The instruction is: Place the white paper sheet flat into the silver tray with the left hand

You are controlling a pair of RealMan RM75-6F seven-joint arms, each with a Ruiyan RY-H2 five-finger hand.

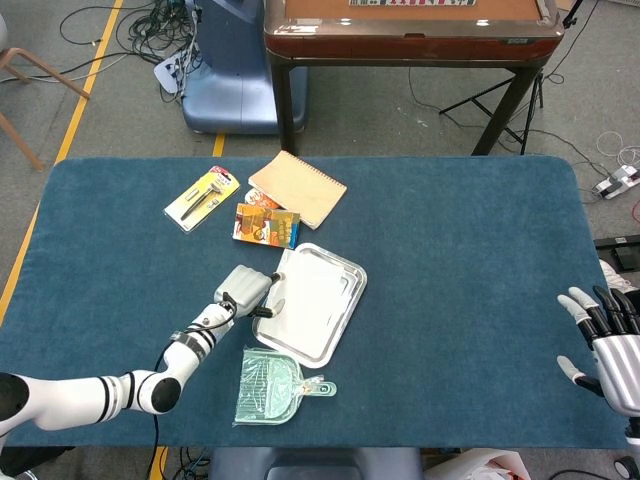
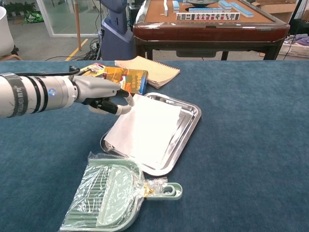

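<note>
1. The white paper sheet [image 2: 145, 128] lay inside the silver tray [image 2: 188, 130], and it covered most of the tray floor. Its near-left corner seemed to reach the tray rim or a little over it, so the sheet was perhaps not fully flat there; the pictures did not show this clearly.

2. The left hand [image 2: 104, 94] was at the far-left edge of the tray, low over the table. Its fingertips [image 2: 126, 102] pointed toward the edge of the sheet and were touching it or just beside it; which one could not be told. The fingers were slightly bent and held nothing, so the hand was judged as released. Probably it was there to press or push the sheet's edge down so that the paper would settle flat.

3. The right hand [image 1: 605, 340] hovered above the right edge of the table, well apart from the tray, with its fingers spread and nothing in them. This fitted the task, which gave the work to the left hand only.

4. A green dustpan in plastic wrap [image 2: 116, 195] lay just beside the near side of the tray. A colourful box [image 2: 128, 79] and a spiral notebook [image 2: 147, 70] lay beyond the tray, and a carded tool [image 1: 203, 198] was further to the left.

5. As a judgement, the placing looked nearly finished.
</note>
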